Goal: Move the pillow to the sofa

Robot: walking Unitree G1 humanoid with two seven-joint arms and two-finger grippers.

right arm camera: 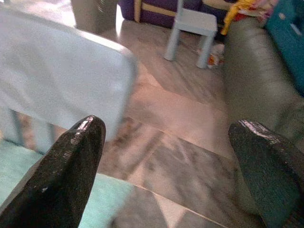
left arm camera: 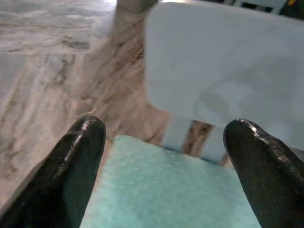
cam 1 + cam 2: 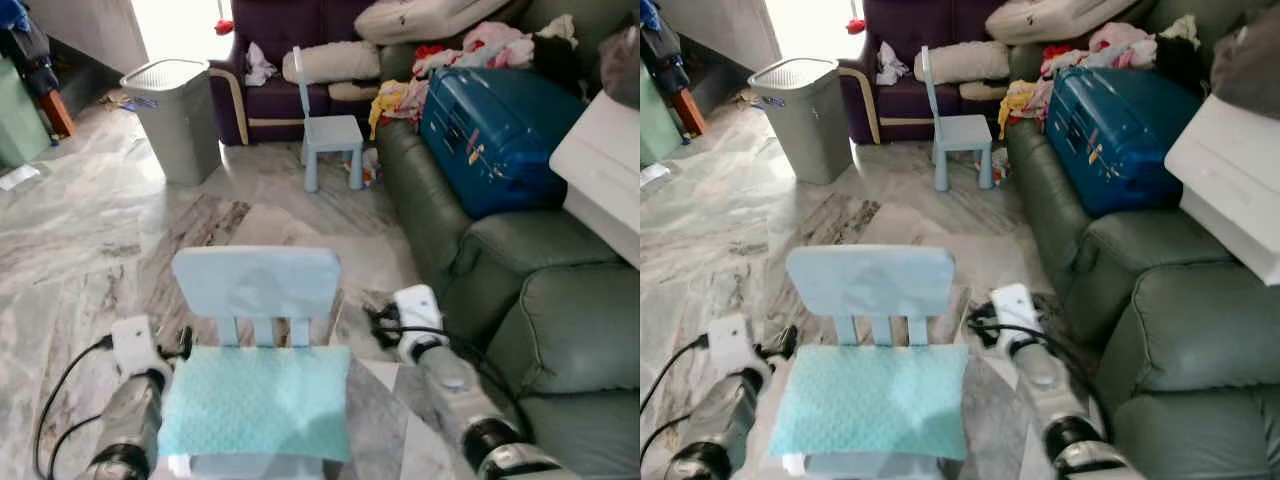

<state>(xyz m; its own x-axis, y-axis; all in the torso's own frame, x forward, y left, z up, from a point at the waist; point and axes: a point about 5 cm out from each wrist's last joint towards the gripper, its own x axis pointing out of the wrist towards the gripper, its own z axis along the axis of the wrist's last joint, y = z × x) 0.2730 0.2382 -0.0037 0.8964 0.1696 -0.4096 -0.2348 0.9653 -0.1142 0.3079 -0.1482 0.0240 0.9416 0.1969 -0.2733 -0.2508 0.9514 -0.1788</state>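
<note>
Now, big green sofa [image 3: 470, 250] at right, already crowded by blue suitcase [image 3: 495, 135]. Small pale chair [image 3: 258, 285] dead ahead, teal pillow [image 3: 255, 400] flat on its seat. Left gripper [image 2: 166, 156] at seat's left edge, right gripper [image 1: 166, 161] off its right edge; jaws wide, holding nothing. Risk: one-sided pinch, floppy pillow sagging free; chair back snagging the lift.

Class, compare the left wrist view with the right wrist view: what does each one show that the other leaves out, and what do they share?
Left wrist view alone: the left gripper, fingers apart, by the turquoise pillow's left edge.

Right wrist view alone: the open right gripper, the second small chair, the green sofa, the blue suitcase and the grey bin.

Shared: the pale blue chair's backrest, the pillow on its seat, and the marble floor.
</note>
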